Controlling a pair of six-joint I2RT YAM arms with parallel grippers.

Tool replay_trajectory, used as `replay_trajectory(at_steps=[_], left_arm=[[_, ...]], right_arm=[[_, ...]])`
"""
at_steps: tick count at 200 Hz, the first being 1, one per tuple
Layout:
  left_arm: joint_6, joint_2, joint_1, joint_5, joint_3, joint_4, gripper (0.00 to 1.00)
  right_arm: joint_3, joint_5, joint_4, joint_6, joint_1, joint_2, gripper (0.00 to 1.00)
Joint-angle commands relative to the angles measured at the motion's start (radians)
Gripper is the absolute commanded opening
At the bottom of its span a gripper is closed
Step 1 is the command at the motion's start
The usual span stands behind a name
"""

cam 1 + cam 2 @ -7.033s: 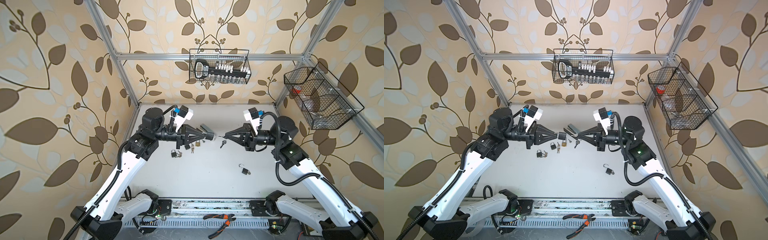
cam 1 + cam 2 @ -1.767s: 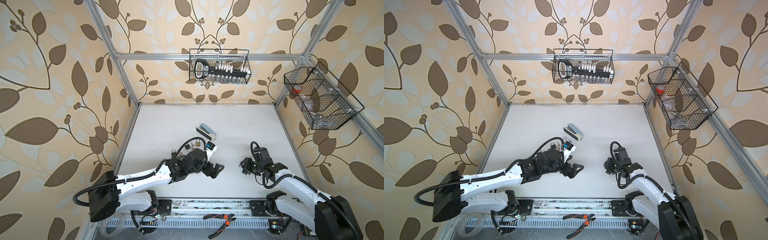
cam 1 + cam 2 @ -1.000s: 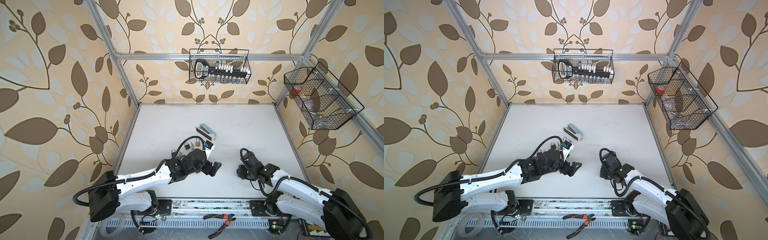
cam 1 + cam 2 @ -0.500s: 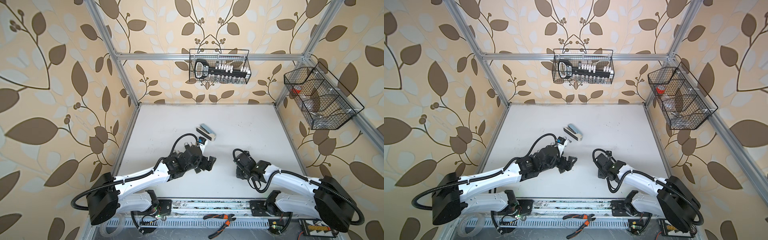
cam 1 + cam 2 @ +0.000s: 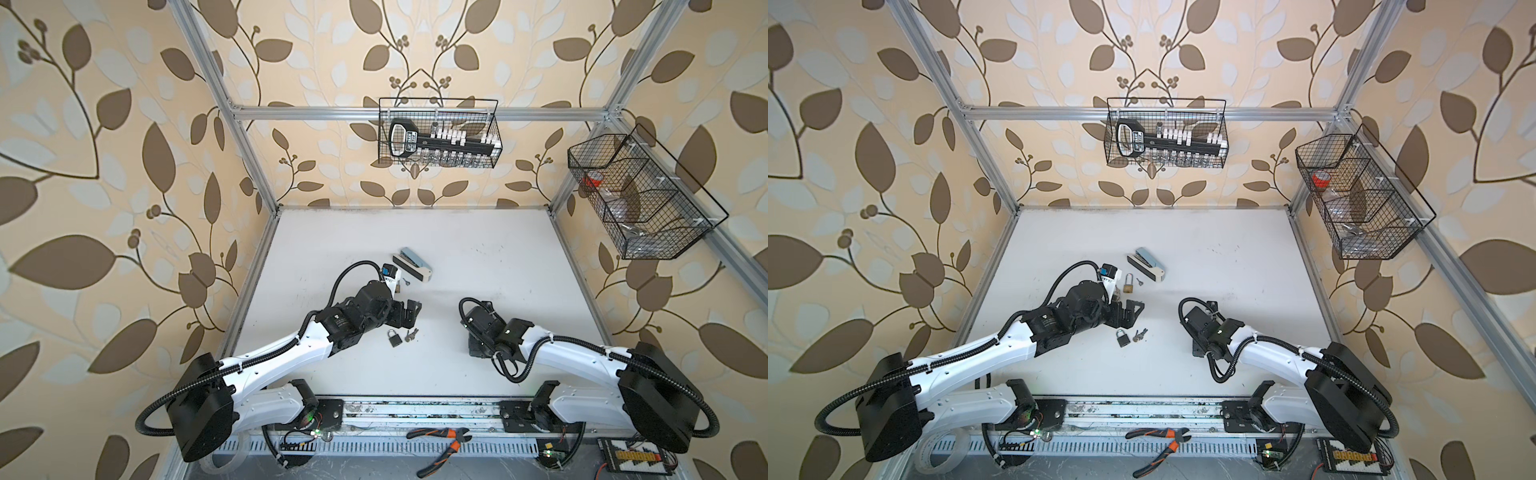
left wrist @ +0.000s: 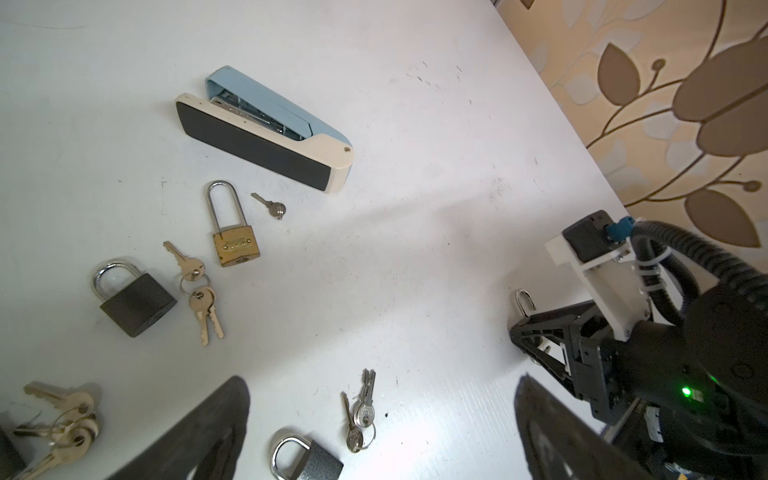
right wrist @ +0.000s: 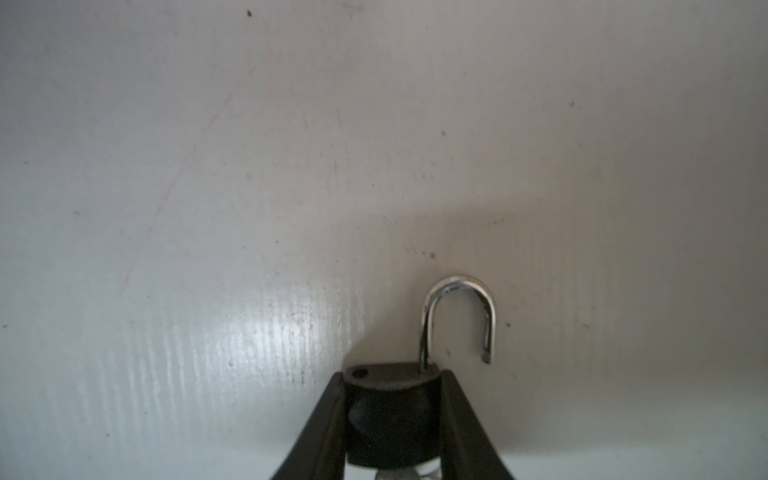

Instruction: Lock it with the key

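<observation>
A white table [image 5: 498,257] is shown from above, with two robot arms reaching in from 6 o'clock. The padlock [image 7: 390,415] is small and black, and its shackle [image 7: 459,282] is swung open with one leg free of the body. It is found at about 4 o'clock from the table's middle, hidden under the right wrist in both top views.

It is flanked by the right gripper [image 7: 392,372], whose jaws stand partly closed and appear pressed against the body's two sides. A bit of bright metal is glimpsed beneath the body; whether it is a key cannot be told.

The left gripper [image 5: 411,314] is spread wide and empty near the middle. A spare lock [image 5: 395,337] and keys [image 5: 411,334] are seen just beside it, toward 6 o'clock.

The padlock is judged rigid, dense for its size and smooth — likely to slip or twist. It is best held across the body's flat sides — shackle and keyhole left clear.
</observation>
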Motion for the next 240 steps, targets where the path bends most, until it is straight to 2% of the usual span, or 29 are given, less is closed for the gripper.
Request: replay_trajectory(at_steps=[1, 34, 58, 84, 99, 132, 157, 182, 199, 240], left_arm=[[0.032, -0.043, 0.004, 0.003, 0.061, -0.036, 0.99], [0.085, -0.150, 0.005, -0.052, 0.054, -0.042, 0.99], [0.173, -0.198, 0.028, -0.067, 0.105, -0.093, 0.99], [0.220, -0.217, 0.167, 0.090, 0.197, -0.160, 0.99], [0.256, -0.240, 0.246, 0.185, 0.224, -0.161, 0.99], [0.348, -0.283, 0.343, 0.263, 0.263, -0.159, 0.99], [0.334, -0.264, 0.430, 0.332, 0.310, -0.183, 0.99], [0.265, -0.241, 0.552, 0.497, 0.327, -0.156, 0.99], [0.245, -0.235, 0.597, 0.594, 0.316, -0.100, 0.99], [0.333, -0.230, 0.613, 0.786, 0.280, 0.016, 0.99]], right_arm=[[0.009, -0.004, -0.022, -0.006, 0.008, 0.017, 0.21], [0.060, 0.061, -0.041, -0.082, 0.011, -0.093, 0.00], [0.108, 0.083, 0.016, -0.227, 0.010, -0.226, 0.00], [0.130, 0.006, 0.154, -0.423, 0.011, -0.344, 0.00], [0.150, -0.079, 0.240, -0.532, 0.009, -0.374, 0.00], [0.318, -0.270, 0.256, -0.694, -0.003, -0.294, 0.00], [0.405, -0.408, 0.286, -0.746, -0.028, -0.246, 0.00], [0.470, -0.589, 0.305, -0.793, -0.061, -0.173, 0.00], [0.509, -0.683, 0.300, -0.828, -0.095, -0.122, 0.00], [0.608, -0.746, 0.219, -0.887, -0.108, -0.065, 0.00]])
